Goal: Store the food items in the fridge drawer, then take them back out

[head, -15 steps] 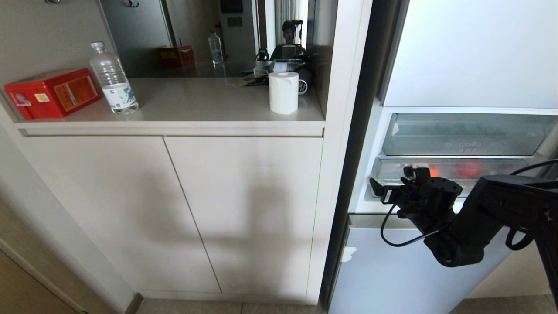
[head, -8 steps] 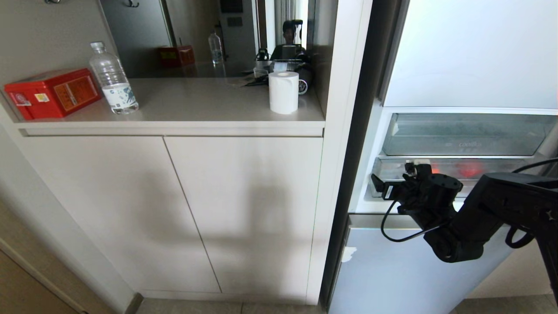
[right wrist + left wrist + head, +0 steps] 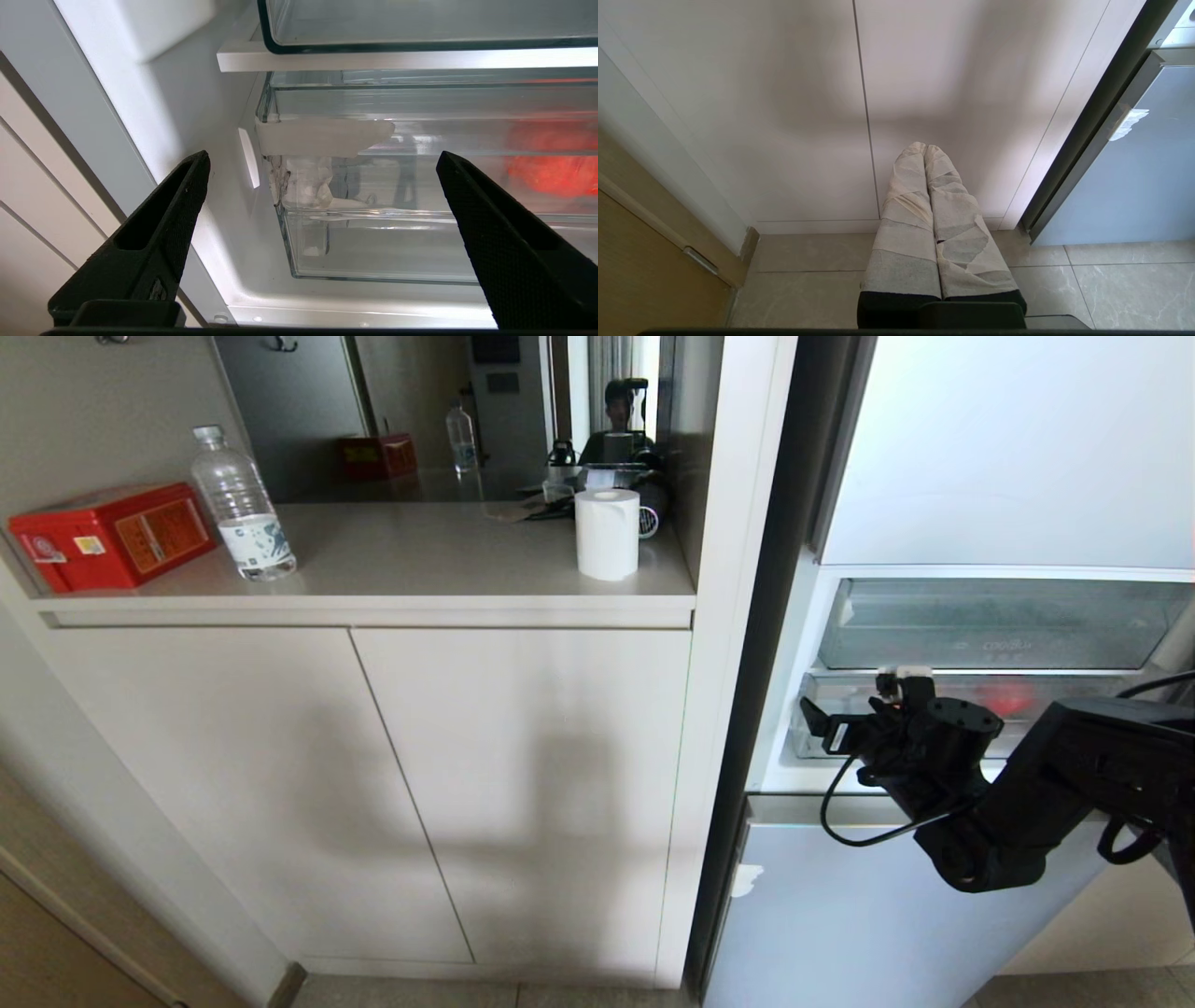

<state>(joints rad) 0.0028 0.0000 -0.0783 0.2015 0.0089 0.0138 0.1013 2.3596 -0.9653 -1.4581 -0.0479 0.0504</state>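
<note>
The fridge drawer [image 3: 1074, 695] is the lower clear one in the open fridge, with a white tape scrap [image 3: 322, 137] at its front left corner. Its front [image 3: 373, 242] sits under the white shelf edge. Through the plastic glows a red-orange blur of the food items [image 3: 1008, 700] [image 3: 551, 158]; I cannot tell them apart. My right gripper [image 3: 854, 709] [image 3: 322, 158] hangs open just before the drawer's left front corner, touching nothing, with nothing between its black fingers [image 3: 159, 233]. My left gripper [image 3: 924, 149] is parked low and shut, its taped fingers pointing at the cabinet base.
Above sits a second clear drawer [image 3: 999, 625] with faint lettering. Below is the closed lower fridge door [image 3: 859, 915]. To the left stands a white cabinet [image 3: 373, 784]; its counter bears a paper roll [image 3: 607, 534], a water bottle [image 3: 241, 509] and a red box [image 3: 112, 534].
My right gripper has crept slightly upward and closer to the lower drawer's front, covering an orange glow seen beside it earlier. Nothing else has moved.
</note>
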